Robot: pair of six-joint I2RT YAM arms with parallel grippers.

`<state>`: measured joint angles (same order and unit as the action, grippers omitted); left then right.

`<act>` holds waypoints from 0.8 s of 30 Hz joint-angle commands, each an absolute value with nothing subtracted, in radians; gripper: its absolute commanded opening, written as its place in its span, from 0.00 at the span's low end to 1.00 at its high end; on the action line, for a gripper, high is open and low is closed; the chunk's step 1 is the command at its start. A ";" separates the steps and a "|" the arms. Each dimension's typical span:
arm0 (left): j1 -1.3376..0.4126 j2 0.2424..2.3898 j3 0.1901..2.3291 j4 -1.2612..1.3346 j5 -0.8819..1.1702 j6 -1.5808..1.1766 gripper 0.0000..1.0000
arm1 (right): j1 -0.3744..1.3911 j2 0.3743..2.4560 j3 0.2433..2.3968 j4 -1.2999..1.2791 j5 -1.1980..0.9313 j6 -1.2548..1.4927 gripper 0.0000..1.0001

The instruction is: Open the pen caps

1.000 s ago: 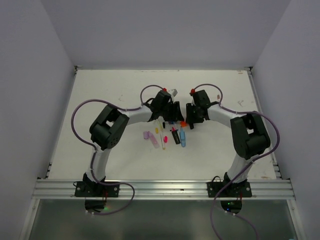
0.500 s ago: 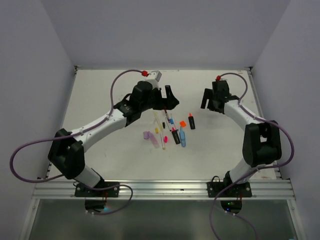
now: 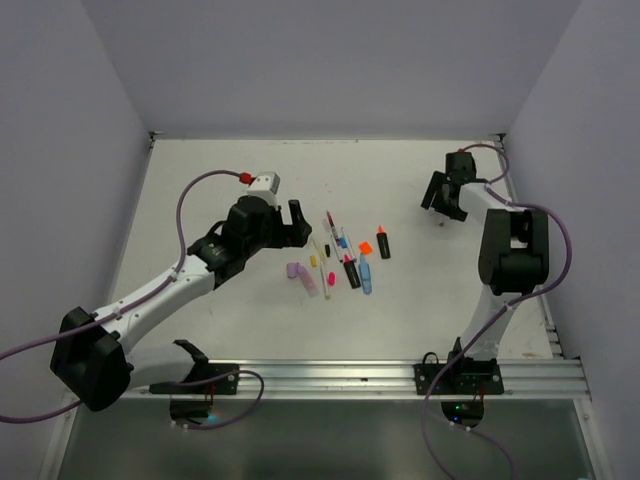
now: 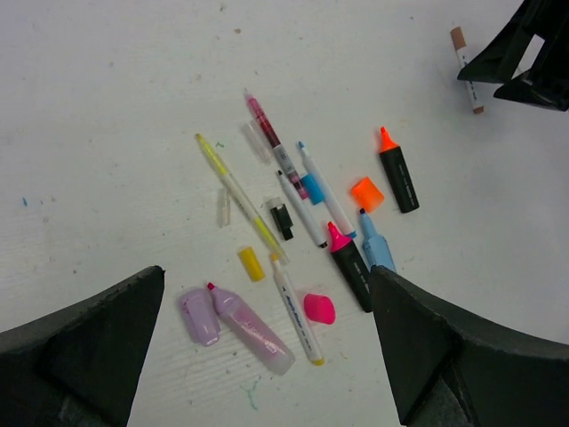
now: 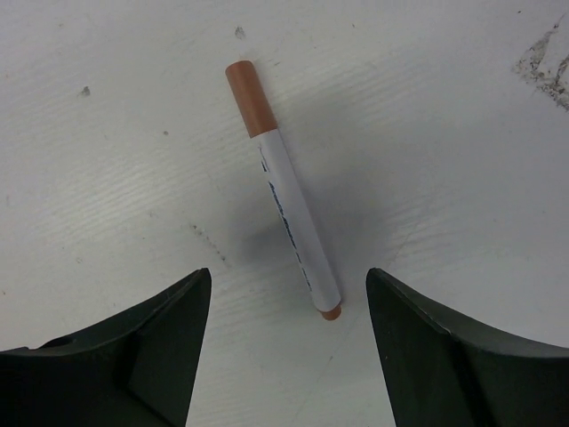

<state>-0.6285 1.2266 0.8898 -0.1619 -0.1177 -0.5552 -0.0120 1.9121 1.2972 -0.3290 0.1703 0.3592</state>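
While your left pincer (image 4: 267,271) is hanging wide apart above the pen caps (image 4: 319,308), lying loose among pens (image 4: 267,133) on the table (image 4: 107,107), your right pincer (image 5: 286,271) is gaping over a brown-capped pen (image 5: 283,191), cap on.

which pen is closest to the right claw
The white pen with the brown cap. It lies alone on the table, right beneath the open right claw, while the other pens lie clustered together well away from it.

Smooth plastic pen caps (image 4: 365,192) are lying on a matt, faintly scuffed white bench (image 4: 107,107), looking slightly glossy.
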 commanded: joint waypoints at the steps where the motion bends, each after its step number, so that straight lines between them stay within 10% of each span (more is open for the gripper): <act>1: -0.621 1.177 0.847 -0.170 -0.150 -0.535 1.00 | -0.032 1.950 1.356 -0.302 0.144 0.356 0.73; 24: -0.620 1.169 0.796 -0.097 -0.060 -0.557 1.00 | 0.078 1.885 1.279 -0.290 0.026 0.249 0.00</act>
